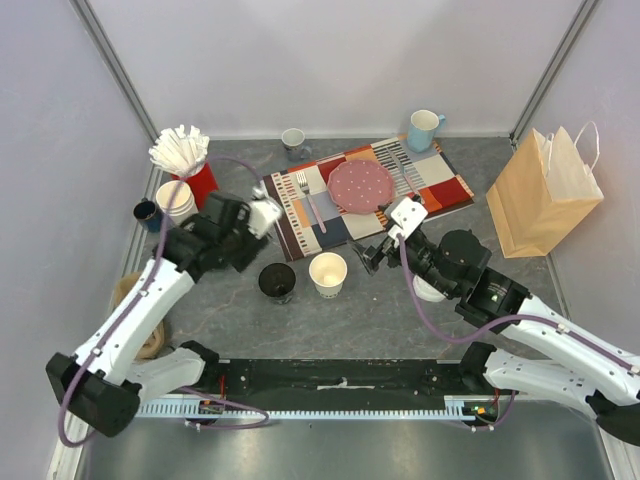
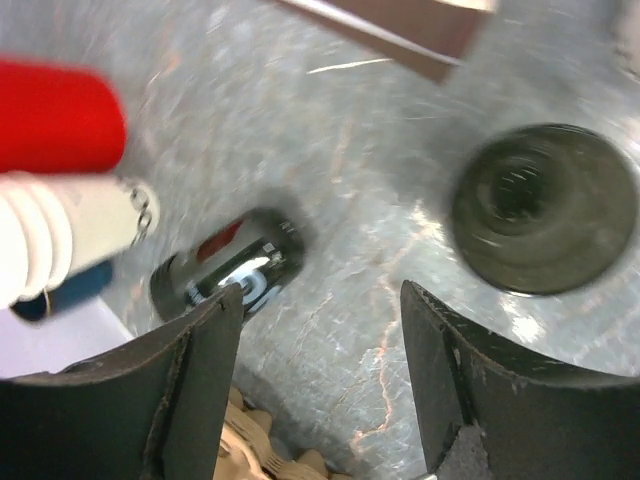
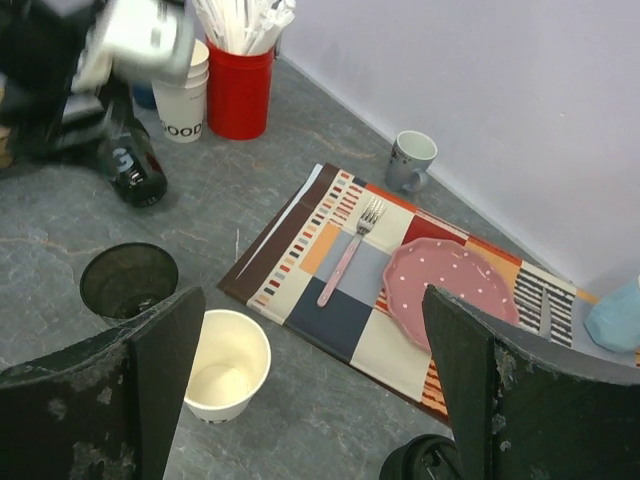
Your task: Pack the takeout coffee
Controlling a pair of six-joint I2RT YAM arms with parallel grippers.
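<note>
The black cup and the cream-white cup stand upright near the middle of the desk. They are just beside each other, with the cream one at the black one's 3 o'clock. Both show open mouths, with no lid on either.

The left gripper hangs at about 10 o'clock from the black cup. Its fingers are spread and nothing is held between them. Just past its left finger a dark cylindrical thing lies on its side; what it is cannot be told.

The right gripper sits at the cream cup's 3 o'clock, jaws wide apart and holding nothing.

A patterned placemat lies at 12 o'clock from the cups, carrying a pink plate and a fork. A brown paper bag stands upright at the desk's 2 o'clock. A red holder full of white straws and a stack of spare cups sit at 10 o'clock.
</note>
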